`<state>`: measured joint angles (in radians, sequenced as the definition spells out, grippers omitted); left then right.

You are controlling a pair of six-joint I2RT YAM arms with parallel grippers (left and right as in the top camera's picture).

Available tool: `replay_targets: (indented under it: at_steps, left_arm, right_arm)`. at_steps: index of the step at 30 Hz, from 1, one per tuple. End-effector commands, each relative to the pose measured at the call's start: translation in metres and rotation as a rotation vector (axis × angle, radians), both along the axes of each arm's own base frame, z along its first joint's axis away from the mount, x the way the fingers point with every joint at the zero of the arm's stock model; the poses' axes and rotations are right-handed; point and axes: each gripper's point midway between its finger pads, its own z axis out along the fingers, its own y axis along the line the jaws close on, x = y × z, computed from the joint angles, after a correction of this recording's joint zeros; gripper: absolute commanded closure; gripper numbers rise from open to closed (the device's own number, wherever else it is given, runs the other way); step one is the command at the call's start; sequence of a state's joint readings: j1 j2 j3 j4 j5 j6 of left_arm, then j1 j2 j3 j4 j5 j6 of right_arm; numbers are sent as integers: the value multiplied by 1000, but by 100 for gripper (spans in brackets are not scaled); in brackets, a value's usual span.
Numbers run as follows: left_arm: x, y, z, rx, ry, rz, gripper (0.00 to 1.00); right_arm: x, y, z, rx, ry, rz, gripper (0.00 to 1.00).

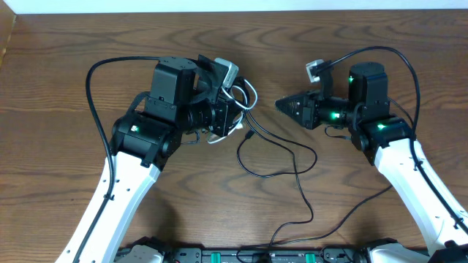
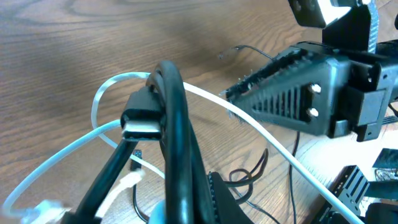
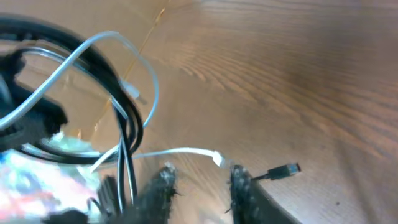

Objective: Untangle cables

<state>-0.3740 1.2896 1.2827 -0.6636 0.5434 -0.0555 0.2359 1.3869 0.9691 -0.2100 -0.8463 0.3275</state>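
- Two cords meet at the left gripper [image 1: 228,117]. Its jaws are clenched on the black cord [image 2: 177,118], and that cord's flat, metal-tipped plug [image 2: 140,121] shows close by the grip.
- Looped about that held bundle, the white cord [image 3: 180,151] rises in small, springy arcs. We judge it light, limp and glossy, likely to slip from a loose pinch.
- Just beside the left gripper, the right gripper [image 3: 202,183] faces it with jaws parted and nothing between them. The white cord's free end lies right ahead of its tips, and a small black plug [image 3: 287,168] rests on the wood nearby.
- We would take the white cord near that free end, where it runs clear of the black one, and draw gently so the loops do not tighten.
- Farther from the left gripper, the black cord's slack trails in loose curves across the wood-grain table [image 1: 73,44]. It looks soft and rubbery, with little weight.
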Motion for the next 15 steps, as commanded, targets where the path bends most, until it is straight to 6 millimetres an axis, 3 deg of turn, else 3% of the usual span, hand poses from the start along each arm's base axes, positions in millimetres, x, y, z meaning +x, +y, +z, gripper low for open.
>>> replay_targets:
  at_steps: [1,3,5,15]
  left_arm:
    - [0,-2,7,-16,-12,-10,92]
    - [-4,-6,10,-40,-6,-37,92]
    - [-9,-11,13,-70,3,-72,92]
    - [-20,-22,21,-136,19,-147,92]
  right_arm:
    - [-14,10,9,15,-109,136,53]
    - [-18,13,11,15,-146,173,39]
    - [-20,16,11,6,-173,192,32]
    - [-20,28,23,22,-262,227,34]
